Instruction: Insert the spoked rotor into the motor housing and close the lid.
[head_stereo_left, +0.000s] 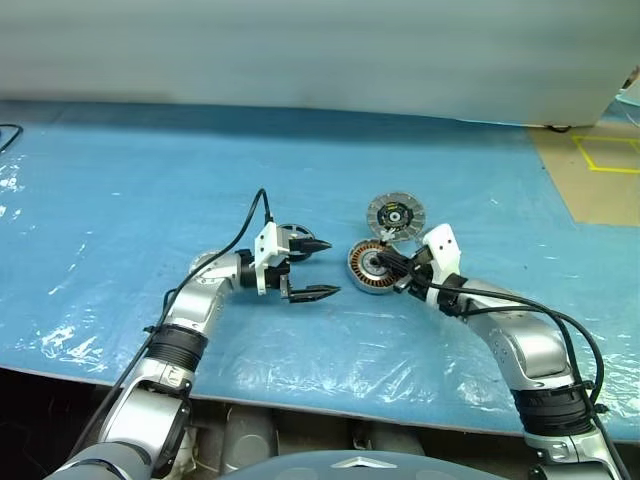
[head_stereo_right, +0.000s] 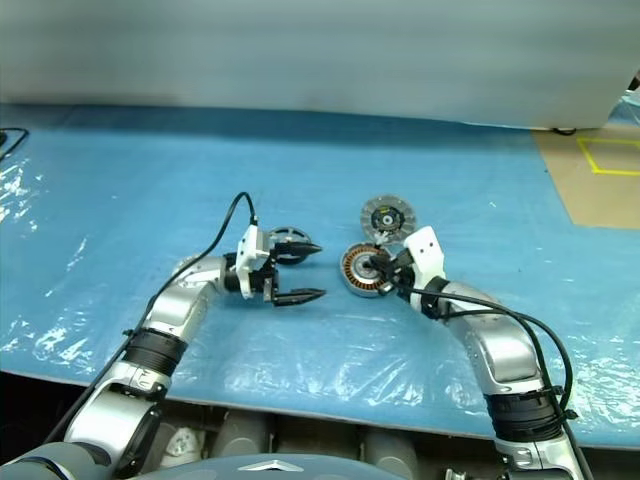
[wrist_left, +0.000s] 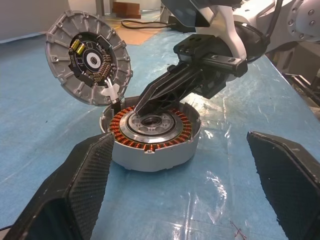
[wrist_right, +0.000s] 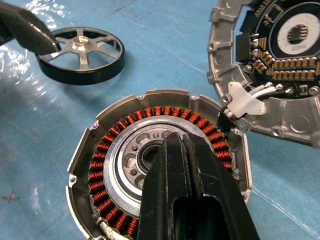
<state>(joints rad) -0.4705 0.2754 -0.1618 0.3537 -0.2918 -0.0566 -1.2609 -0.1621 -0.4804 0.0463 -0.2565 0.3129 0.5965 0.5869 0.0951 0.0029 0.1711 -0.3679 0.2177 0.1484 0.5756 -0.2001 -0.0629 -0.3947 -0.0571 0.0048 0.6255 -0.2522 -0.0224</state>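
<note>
Status from my end: nothing is assembled yet.

Nearest me, my left claw (head_stereo_left: 315, 268) has its two black fingers spread wide and holds nothing. It sits level, pointing toward the motor parts. My right claw (head_stereo_right: 377, 266) has its fingers pressed together and also grips nothing. Its tip sits over the dark centre of the motor housing (wrist_right: 159, 159), a squat round grey metal body with a ring of copper windings. I can't tell whether the tip touches the hub or just hovers above it.

The housing sits on the blue plastic-covered tabletop (head_stereo_left: 130, 200), between the two claws, and its bore is empty.

The spoked rotor (wrist_right: 81, 54), a small dark ring with thin silvery spokes, lies flat on the tabletop just behind the left claw's far finger. That fingertip is right at its rim. It is not picked up and sits well apart from the housing.

Farthest out is the lid (wrist_left: 89, 65), a round grey ribbed disc with a black electronics hub. It is swung open at the housing's far edge and joined to it by a white connector.

Still to do, as I read it:
- grab the rotor
- seat it in the housing
- close the lid
</note>
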